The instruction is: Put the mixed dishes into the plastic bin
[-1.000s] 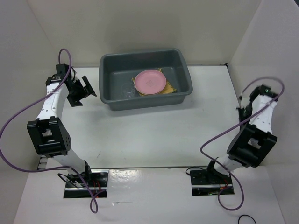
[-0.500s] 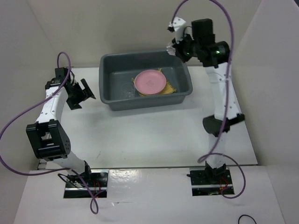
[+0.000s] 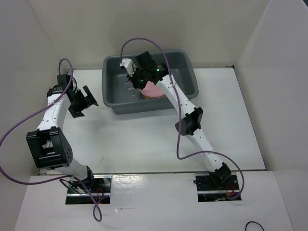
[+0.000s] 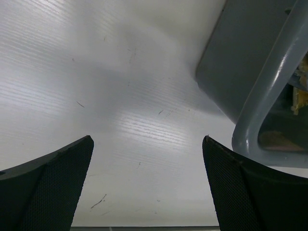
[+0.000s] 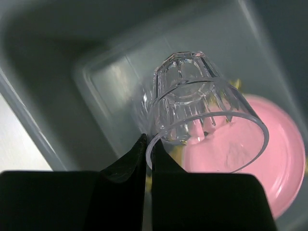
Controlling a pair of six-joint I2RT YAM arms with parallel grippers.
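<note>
Since the right arm stood folded by the counter's [image 3: 144,139] right edge a second ago and then swung high past the bin's far right corner, it now stretches from its base at the near edge out over the plastic bin [image 3: 144,105]. That means one more dish has been carried to the drop point, and what remains of this step is probably only the release.

Nearer, toward the left edge, the left gripper [image 3: 86,98] has hardly shifted. Its jaws are spread wide and hold nothing. In the left wrist view it [image 4: 147,139] hangs above bare counter, just beside the bin's rolled rim [image 4: 269,82] but apart from it. A sliver of the yellow mat [image 4: 301,91] shows past that rim.

Farther back, near the far edge, the right gripper [image 3: 131,77] hangs over the left half of the bin. The right wrist view shows it [image 5: 146,144] pinched almost closed on the rim of a clear plastic cup [image 5: 202,120]. The cup is tipped on its side, its mouth toward the camera. It is held clear of the bin's floor, with the grey walls [image 5: 57,57] around it.

The pink plate [image 5: 272,168] already lies in the bin, below and beside the cup. From above it [image 3: 155,90] is partly hidden by the arm. Judging by the height, the cup may roll or bounce when let go.
</note>
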